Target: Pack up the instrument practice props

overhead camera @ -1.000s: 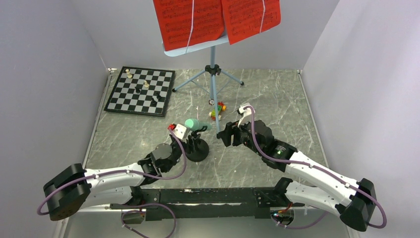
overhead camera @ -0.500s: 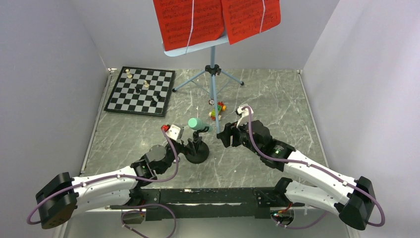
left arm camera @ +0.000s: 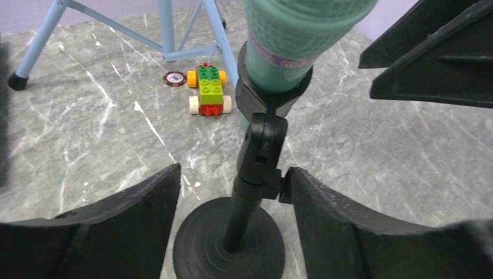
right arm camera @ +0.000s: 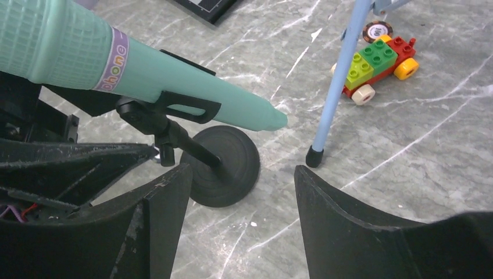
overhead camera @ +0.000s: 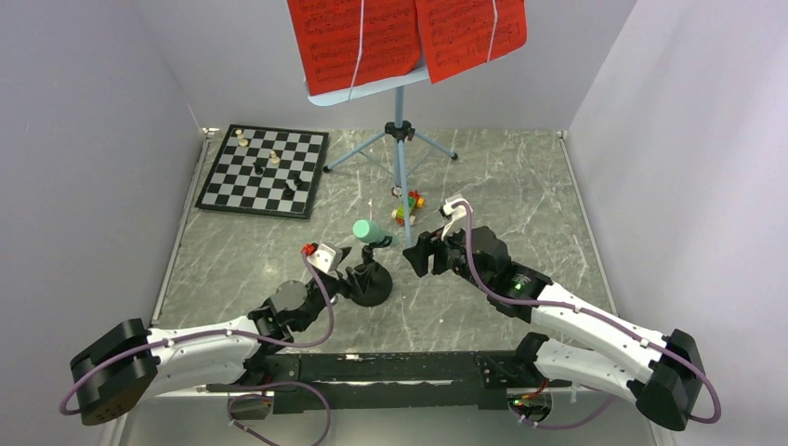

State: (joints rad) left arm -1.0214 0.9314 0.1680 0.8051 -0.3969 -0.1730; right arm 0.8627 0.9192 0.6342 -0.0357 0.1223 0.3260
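The mint-green toy microphone (overhead camera: 369, 230) (left arm camera: 290, 40) (right arm camera: 174, 75) rests tilted in the clip of the small black mic stand (overhead camera: 372, 291) (left arm camera: 229, 244) (right arm camera: 224, 165). My left gripper (overhead camera: 351, 277) (left arm camera: 234, 171) is open around the stand's post, just below the clip. Its right finger touches the post's knob and its left finger stands apart. My right gripper (overhead camera: 415, 255) (right arm camera: 242, 170) is open and holds nothing, right of the stand and below the microphone's tail. The red sheet-music pages (overhead camera: 353, 42) sit on the light blue music stand (overhead camera: 400, 177) (right arm camera: 343, 81) behind.
A chessboard (overhead camera: 265, 170) with pieces lies at the back left. A multicoloured block toy (overhead camera: 407, 206) (left arm camera: 209, 90) (right arm camera: 378, 61) and a small round chip (left arm camera: 174, 78) (right arm camera: 376, 30) lie by the tripod legs. Grey walls close in the table on three sides.
My left gripper has stayed by the stand's post, with its jaws now wider apart. The right gripper crept slightly left. The microphone stays in its clip.
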